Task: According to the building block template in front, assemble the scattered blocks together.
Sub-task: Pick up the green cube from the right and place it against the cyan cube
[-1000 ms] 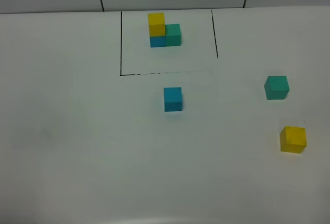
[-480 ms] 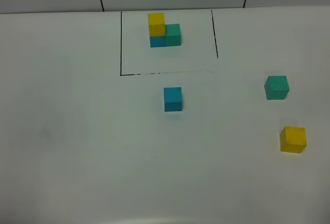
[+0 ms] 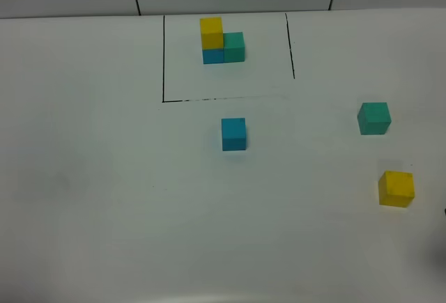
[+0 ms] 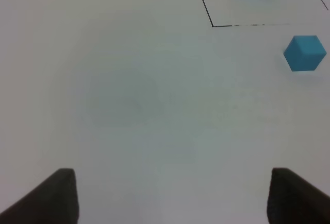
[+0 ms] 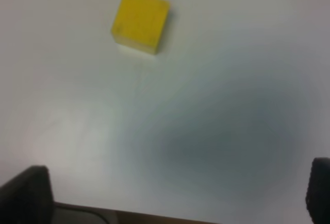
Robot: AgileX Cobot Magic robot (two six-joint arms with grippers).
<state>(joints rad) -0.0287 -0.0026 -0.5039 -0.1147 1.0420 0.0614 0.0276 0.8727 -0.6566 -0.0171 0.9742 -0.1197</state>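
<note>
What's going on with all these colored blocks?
Nothing is held yet. The template, yellow on blue with green alongside, sits in the marked box. Three loose cubes lie apart on the table: blue cube, green cube, yellow cube. The left gripper and right gripper both have open, empty jaws; the right one's camera sees the yellow cube nearby.

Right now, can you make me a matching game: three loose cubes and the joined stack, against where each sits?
1 loose blue cube
2 loose green cube
3 loose yellow cube
4 joined stack

A inside the drawn rectangle
B far right, nearest the front
C centre, just outside the rectangle
D far right, beyond the yellow cube

Pairs: 1-C, 2-D, 3-B, 4-A
</note>
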